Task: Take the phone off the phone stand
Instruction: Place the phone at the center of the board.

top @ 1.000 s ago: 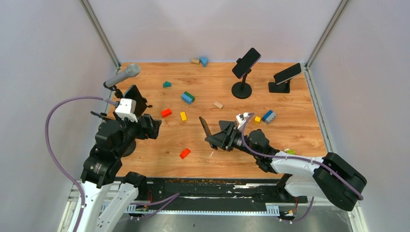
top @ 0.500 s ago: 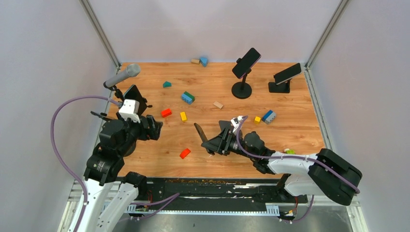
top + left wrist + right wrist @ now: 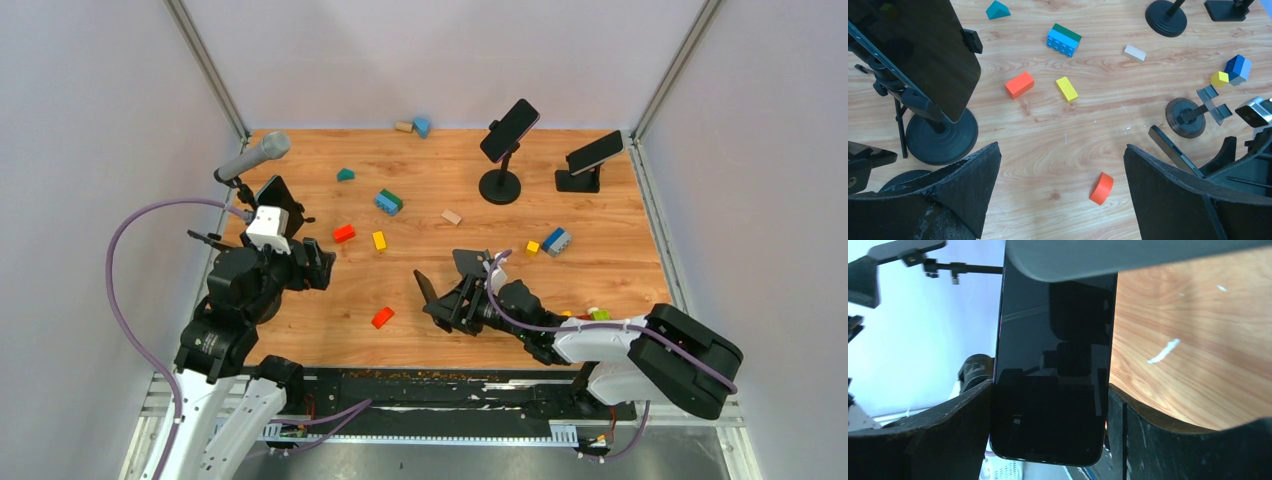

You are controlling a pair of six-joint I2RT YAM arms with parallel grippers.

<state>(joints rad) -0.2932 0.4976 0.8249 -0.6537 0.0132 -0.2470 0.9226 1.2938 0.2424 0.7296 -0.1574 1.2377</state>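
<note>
My right wrist camera looks onto a black phone [image 3: 1053, 330] standing lengthwise in the middle, its dark glass showing dim, blocky reflections. The right claw [image 3: 1050, 390] grips it by its long edges, one black finger [image 3: 938, 440] pressed to each side. To the right lies the wooden table [image 3: 1188, 330], marked with a small white streak [image 3: 1163, 351]. To the left I see a pale wall [image 3: 913, 340] and thin black rods [image 3: 973, 269] I cannot identify. A blurred grey bar [image 3: 1148, 255] crosses the top.

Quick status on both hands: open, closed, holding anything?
Left hand: open, holding nothing.
Right hand: closed on the phone, gripping it by its edges.
</note>
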